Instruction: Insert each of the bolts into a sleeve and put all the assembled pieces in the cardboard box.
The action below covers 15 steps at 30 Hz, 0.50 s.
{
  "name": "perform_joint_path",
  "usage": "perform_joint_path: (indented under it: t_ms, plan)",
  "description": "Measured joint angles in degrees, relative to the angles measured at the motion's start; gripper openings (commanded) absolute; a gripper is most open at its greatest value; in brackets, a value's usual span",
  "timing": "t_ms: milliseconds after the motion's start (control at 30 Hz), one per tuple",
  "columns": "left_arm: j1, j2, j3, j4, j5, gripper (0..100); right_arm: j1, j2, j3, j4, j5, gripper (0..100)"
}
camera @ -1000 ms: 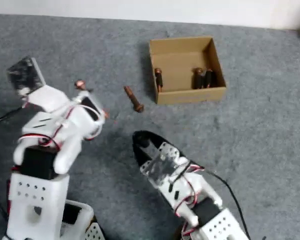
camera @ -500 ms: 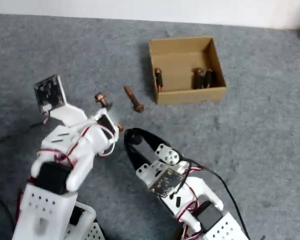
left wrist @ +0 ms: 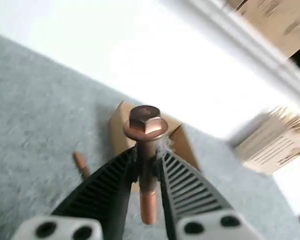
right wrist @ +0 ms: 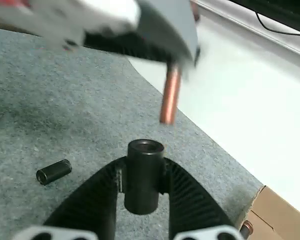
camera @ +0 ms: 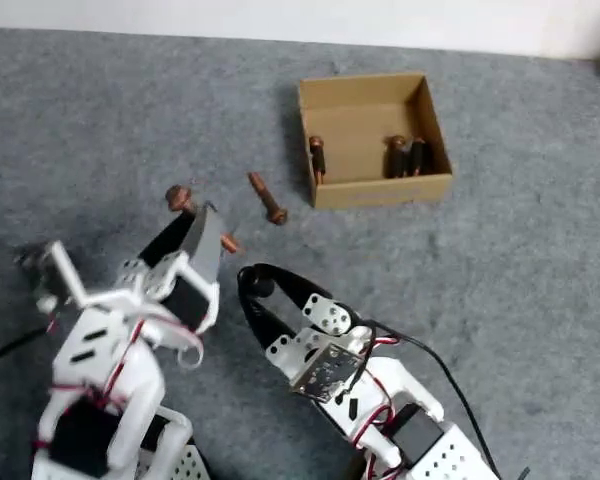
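The left gripper (left wrist: 147, 155) is clamped on the shaft of a copper-coloured bolt (left wrist: 145, 125), with the hexagonal head above the fingers and the plain end sticking out below them; the right gripper (right wrist: 144, 167) is clamped around a black sleeve (right wrist: 144, 177), held upright with its open bore facing up; in the right wrist view the bolt's lower end hangs just above that opening and slightly to one side, apart from it and not inserted; both grippers hover over the grey table (camera: 500, 300), close together, in front of the cardboard box (camera: 380, 192); the box stands open and holds three assembled pieces (camera: 396, 155), one along the wall nearest the arms' side of the loose bolt and two side by side near the opposite wall; a loose bolt (camera: 267, 198) lies on the table just outside the box, between it and the left gripper; a loose sleeve (right wrist: 53, 171) lies on its side on the table near the right gripper; in the left wrist view some cartons (left wrist: 272, 145) in the room behind carry print, too blurred to read.
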Motion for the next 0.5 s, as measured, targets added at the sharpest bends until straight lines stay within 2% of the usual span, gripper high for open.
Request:
perform_joint_path:
  t_ms: [133,367,500]
  plan:
    - [2.11,-8.18,0.18,3.69,0.0,0,0.53,0.0,0.0,0.0,0.0,0.5]
    - [12.13,-8.79,0.7,8.53,-3.52,0,0.53,0.0,0.0,0.0,0.09,0.5]
    - [11.69,-8.88,4.66,7.3,-4.57,0,0.7,0.09,0.0,0.09,0.18,0.5]
